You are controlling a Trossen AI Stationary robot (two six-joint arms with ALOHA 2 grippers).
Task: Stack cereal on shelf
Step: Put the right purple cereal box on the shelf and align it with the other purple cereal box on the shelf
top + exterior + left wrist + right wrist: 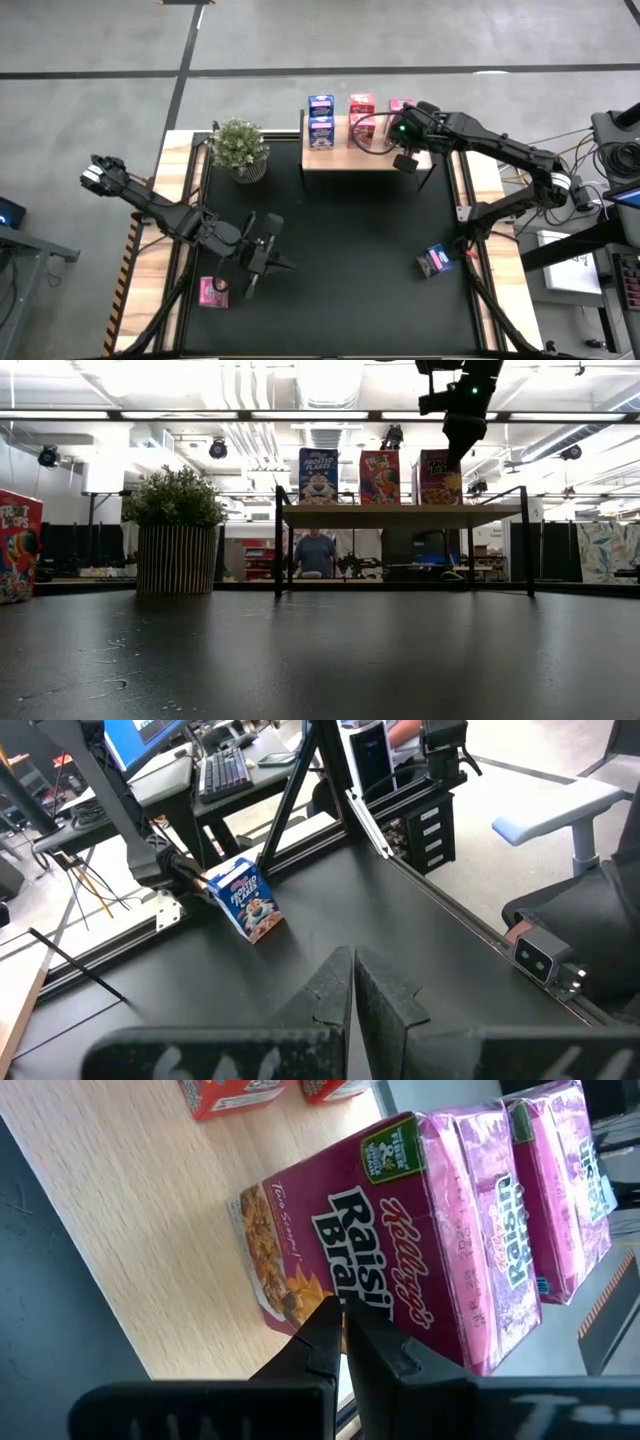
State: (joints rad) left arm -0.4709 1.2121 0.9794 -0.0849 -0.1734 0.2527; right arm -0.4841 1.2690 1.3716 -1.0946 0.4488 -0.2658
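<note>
The shelf stands at the table's far edge, and cereal boxes stand upright on its board: blue ones, red ones and pink ones. My right gripper is shut, pointing down over the shelf's right end, just in front of a pink Raisin Bran box; the low view shows it above that box. My left gripper is shut over the table's near left part. One blue box sits on the table near the right edge, and one red box near the left. My right gripper's shut fingertips show against the lower front face of the Raisin Bran box, which stands on the shelf board. I cannot tell whether they touch it.
A potted plant stands left of the shelf. A second pink box stands beside the Raisin Bran box. Bare black tabletop lies between the shelf and the near edge. A person shows in the room behind the shelf.
</note>
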